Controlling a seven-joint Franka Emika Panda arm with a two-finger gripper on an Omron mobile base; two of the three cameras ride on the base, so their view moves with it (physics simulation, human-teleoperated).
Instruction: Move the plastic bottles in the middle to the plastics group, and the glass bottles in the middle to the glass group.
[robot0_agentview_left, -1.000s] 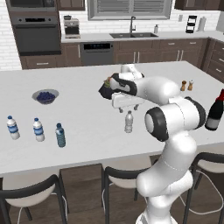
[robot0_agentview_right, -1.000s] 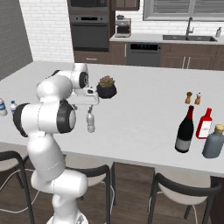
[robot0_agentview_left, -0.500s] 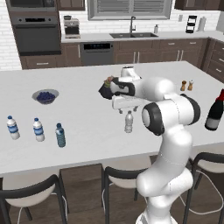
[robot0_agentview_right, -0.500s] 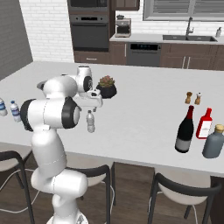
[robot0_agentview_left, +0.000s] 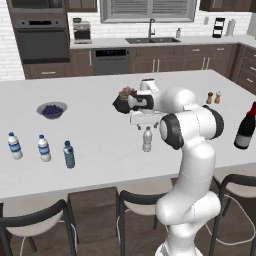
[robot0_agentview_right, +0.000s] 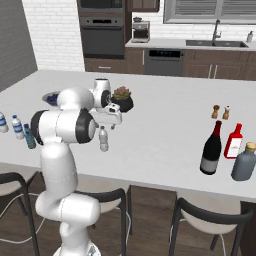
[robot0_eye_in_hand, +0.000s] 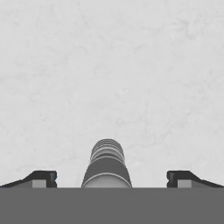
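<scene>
Jaws spread wide; our gripper straddles the grey bottle at bottom centre. Bowl, upper left, holds dark berries.

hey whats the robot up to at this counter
The white arm's gripper hangs open right over a small clear greyish bottle standing mid-counter, its fingers on either side but not touching. A teal bottle already stands beside the two blue-labelled water bottles on the left. The dark wine bottle stands by the red bottle.
</scene>
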